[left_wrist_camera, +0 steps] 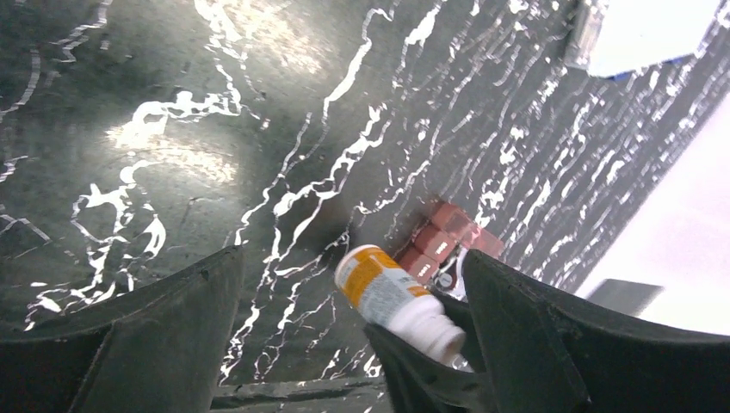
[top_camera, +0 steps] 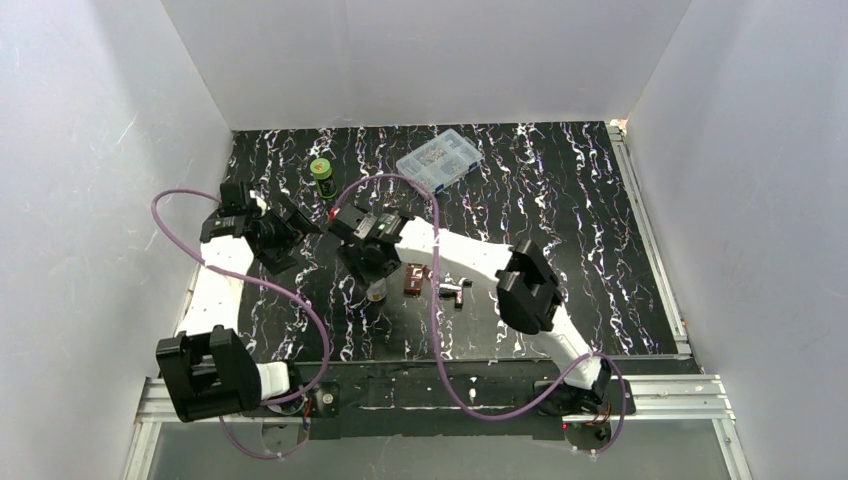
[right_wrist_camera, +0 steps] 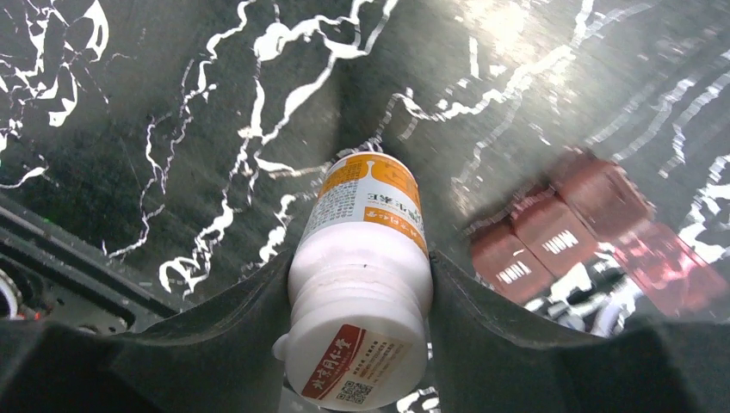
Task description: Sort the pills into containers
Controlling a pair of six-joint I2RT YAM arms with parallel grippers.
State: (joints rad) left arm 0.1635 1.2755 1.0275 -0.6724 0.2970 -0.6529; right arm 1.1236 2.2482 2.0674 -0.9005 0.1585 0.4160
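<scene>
White plastic, round and smooth, so could slip easily: risked losing the white plastic pill bottle with the orange label (right_wrist_camera: pixel 366 215) out of the right claw (right_wrist_camera: pixel 360 267), judging by a hold near the cap end and not at the middle of the body. Could then roll away across the black marbled table (right_wrist_camera: pixel 129 129). Might also knock the small flat dark red-brown case with pale marks (right_wrist_camera: pixel 551 245), lying on the table just beside the bottle, or the shiny silver metal piece (top_camera: pixel 452 291) near that case, through any swing to that side. Could spill pills if opened while tilted like this; could not judge the tightness of the cap. Could not tell either whether lifted clear of the table or resting on it.

Gripped the bottle with the right claw at a middle width, fingers (right_wrist_camera: pixel 232 344) pressed against both sides, touching nothing else. Held the left claw (left_wrist_camera: pixel 350 255) spread at its widest, gripping nothing, touching nothing, pointed toward the bottle and the case.
</scene>
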